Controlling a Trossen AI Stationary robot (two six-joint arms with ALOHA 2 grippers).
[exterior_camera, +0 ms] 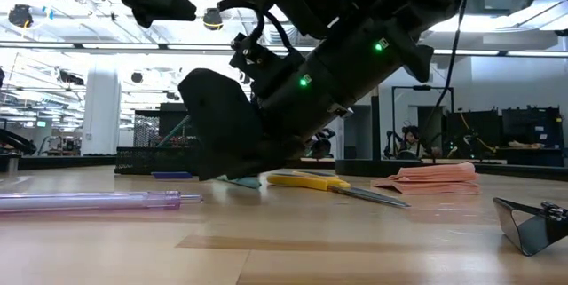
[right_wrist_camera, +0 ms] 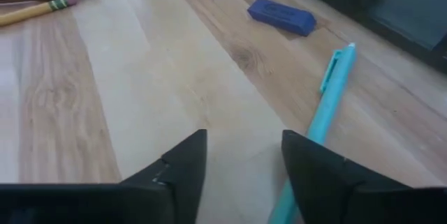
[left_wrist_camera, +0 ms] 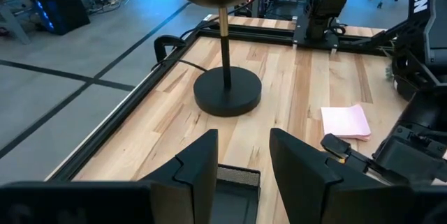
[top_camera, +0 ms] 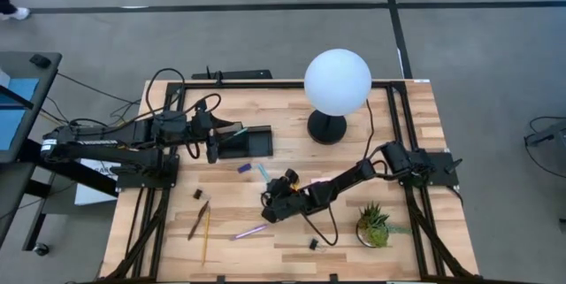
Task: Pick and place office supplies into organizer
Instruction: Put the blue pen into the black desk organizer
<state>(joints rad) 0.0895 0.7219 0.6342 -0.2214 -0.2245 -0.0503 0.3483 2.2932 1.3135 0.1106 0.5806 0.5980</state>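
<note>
Hovering right gripper [right_wrist_camera: 241,155] beside teal pen [right_wrist_camera: 328,95]

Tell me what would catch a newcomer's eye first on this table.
The white globe lamp on its round black base stands out at the table's far edge. Mid-table, the right gripper is low over the wood, open, with a teal pen lying beside one finger. The left gripper hangs open over the black organizer.

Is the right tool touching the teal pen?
Cannot tell. In the right wrist view the teal pen runs under one finger of the right tool, hiding any contact.
</note>
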